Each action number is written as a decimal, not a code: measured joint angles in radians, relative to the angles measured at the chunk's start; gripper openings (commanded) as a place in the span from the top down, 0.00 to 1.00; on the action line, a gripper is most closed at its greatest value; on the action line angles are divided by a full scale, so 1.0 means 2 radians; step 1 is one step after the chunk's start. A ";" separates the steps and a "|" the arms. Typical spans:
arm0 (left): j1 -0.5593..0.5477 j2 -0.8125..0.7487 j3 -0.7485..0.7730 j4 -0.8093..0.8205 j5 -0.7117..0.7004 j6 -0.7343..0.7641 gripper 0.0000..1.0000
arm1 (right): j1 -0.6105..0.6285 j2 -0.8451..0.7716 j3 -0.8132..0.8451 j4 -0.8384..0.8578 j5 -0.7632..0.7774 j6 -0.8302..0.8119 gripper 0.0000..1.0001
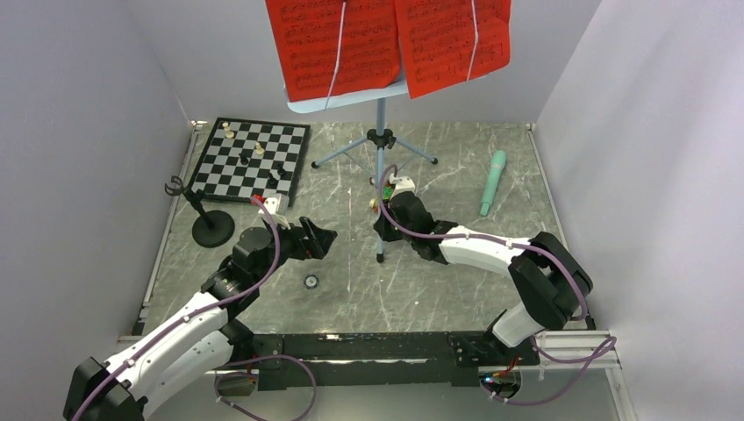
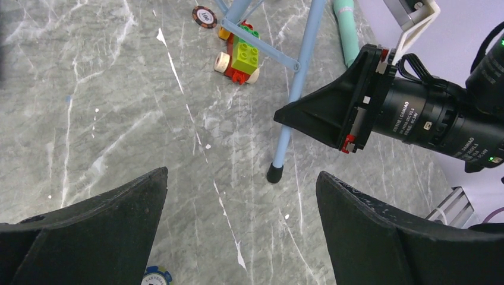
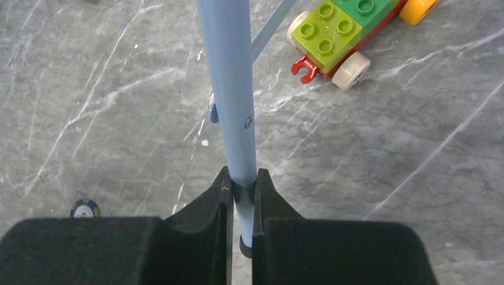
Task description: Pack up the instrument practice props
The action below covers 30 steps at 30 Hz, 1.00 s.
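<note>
**Music stand.** The light blue perforated music stand stood upright on its tripod toward the far middle of the grey marbled desk. Two red sheet-music pages rested side by side on its tray, and a thin white strip ran down each.

**Right gripper.** The right gripper was set low on the near leg of the tripod, just above the leg's black foot. Its fingers were closed against the blue tube from both sides and touched it. In the left wrist view the foot appeared to rest on the desk.

**Left gripper.** The left gripper hung over bare desk to the left of that leg. Its fingers were spread wide apart and held nothing.

**Other task items.**
- The mint-green toy microphone lay flat on the desk to the right of the stand, apart from the tripod legs.
- The small black round-base mic stand stood upright near the left edge of the desk, just in front of the chessboard.

**Other items.**
- The chessboard carried several pieces.
- A multicoloured wheeled block toy sat under the tripod, just beside the legs.
- One poker chip lay on the desk near the left gripper.
- A second chip lay close to the block toy.
</note>
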 measured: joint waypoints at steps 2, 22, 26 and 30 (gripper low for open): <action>0.000 0.004 0.000 0.000 0.000 -0.002 0.02 | 0.008 -0.001 0.000 -0.003 0.007 0.012 1.00; 0.000 0.010 -0.001 -0.001 -0.009 -0.024 0.03 | 0.081 0.019 0.047 -0.071 0.044 0.102 1.00; 0.000 0.010 -0.001 0.000 -0.009 -0.027 0.02 | 0.088 0.023 0.054 -0.079 0.049 0.109 1.00; 0.000 0.010 -0.002 0.000 -0.010 -0.028 0.02 | 0.088 0.025 0.059 -0.087 0.050 0.111 0.97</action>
